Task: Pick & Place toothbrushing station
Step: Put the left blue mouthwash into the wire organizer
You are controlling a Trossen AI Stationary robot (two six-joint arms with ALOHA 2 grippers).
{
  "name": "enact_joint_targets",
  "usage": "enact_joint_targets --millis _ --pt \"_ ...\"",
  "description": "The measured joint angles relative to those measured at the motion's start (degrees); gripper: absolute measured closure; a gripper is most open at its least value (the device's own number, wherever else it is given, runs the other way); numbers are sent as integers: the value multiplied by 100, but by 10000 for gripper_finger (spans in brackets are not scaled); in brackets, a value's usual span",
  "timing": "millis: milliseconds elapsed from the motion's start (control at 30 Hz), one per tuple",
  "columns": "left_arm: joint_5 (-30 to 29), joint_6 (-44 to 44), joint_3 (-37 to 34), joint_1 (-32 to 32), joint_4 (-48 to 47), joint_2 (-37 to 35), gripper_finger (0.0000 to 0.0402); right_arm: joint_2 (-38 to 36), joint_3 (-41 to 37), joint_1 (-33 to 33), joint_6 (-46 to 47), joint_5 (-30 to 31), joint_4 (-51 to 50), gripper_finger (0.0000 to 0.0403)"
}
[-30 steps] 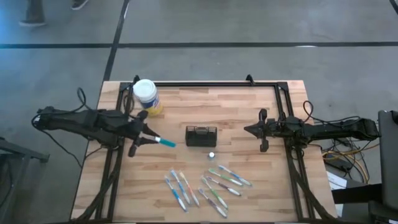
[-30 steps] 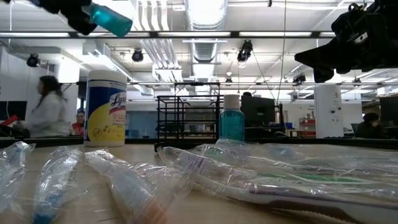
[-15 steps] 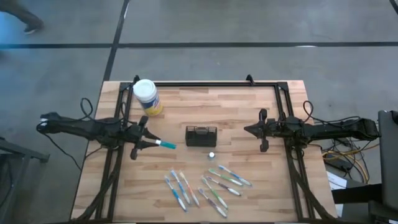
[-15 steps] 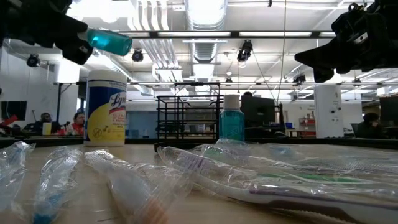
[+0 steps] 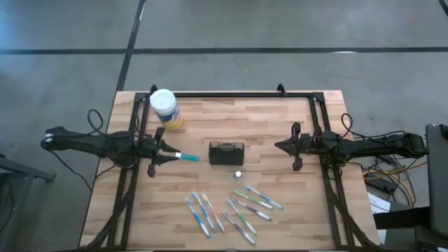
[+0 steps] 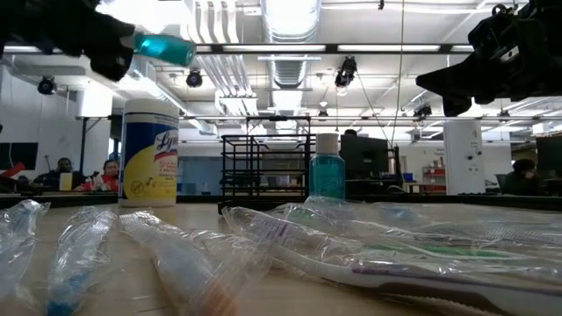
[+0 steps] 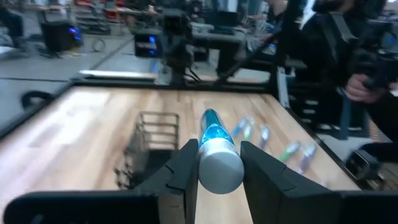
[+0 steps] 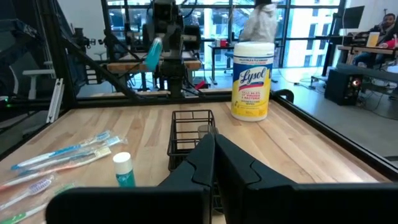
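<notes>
The black mesh toothbrushing station (image 5: pixel 226 152) is stood at table centre. A blue mouthwash bottle (image 5: pixel 187 158) is grasped by the left gripper (image 5: pixel 165 152), left of the station. The right gripper (image 5: pixel 283 146) is held clenched, empty, at the right.

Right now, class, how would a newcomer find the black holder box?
On the pale wooden table, look mid-way between the two arms. The small black rectangular mesh holder box sits there, empty; unlike the round yellow white-lidded canister or wrapped toothbrushes, it is dark and see-through.

L gripper (image 5: pixel 168 154) w/ teal bottle (image 5: pixel 187 157) shifted closer to mesh holder (image 5: pixel 226 152).
</notes>
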Motion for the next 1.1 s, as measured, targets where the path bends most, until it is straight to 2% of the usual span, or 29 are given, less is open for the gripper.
enact_joint_targets --millis 167,367,500,667,833,1100 --pt "-216 52 1464 49 -1238 871 304 -2 0 0 -2 7 1 394" --pt "-422 23 3560 140 -3204 2675 304 -2 0 0 -24 5 -1 394" --pt "-402 268 4724 270 -3928 3861 304 -2 0 0 -44 7 -3 394" --pt "-366 786 5833 414 -4503 5155 304 -2 0 0 -44 4 -44 394" --pt "24 1072 6585 567 -4819 6294 304 -2 -2 0 -44 2 -274 394" --pt "133 1277 7784 743 -5624 7534 304 0 -2 0 -11 2 -351 394"
